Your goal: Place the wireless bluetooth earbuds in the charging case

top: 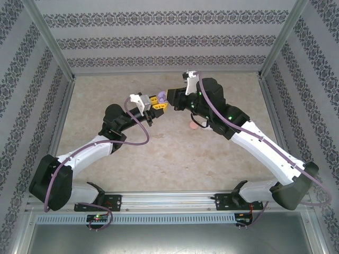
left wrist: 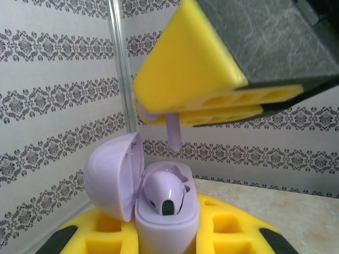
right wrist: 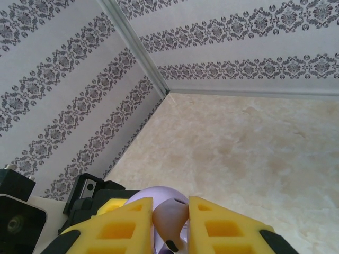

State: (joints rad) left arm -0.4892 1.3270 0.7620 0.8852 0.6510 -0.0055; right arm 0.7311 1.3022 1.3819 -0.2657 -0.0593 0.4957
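So the left gripper [left wrist: 165,241] is clamped narrow on the purple charging case [left wrist: 175,230], holding it up off the table [right wrist: 254,159] with the lid flipped open. One purple earbud [left wrist: 165,193] already sits in its slot. The right gripper [right wrist: 170,211] hangs just above it, jaws closed on the second purple earbud [left wrist: 174,135], pinching the round head so the stem points down at the open case. Honestly the sketchy part is that pinch: a smooth rounded head between two flat pads looks like it could swivel or squirt out the moment the stem meets any resistance. From the left wrist view the stem seems to hang a bit away from the lid side rather than dead over the empty slot, though I can't tell the true offset. If it comes down off-centre it probably hits the rim or the seated bud, and that shove could tilt the case in its grip. Everything's in mid-air too, so anything dropped lands on the table.
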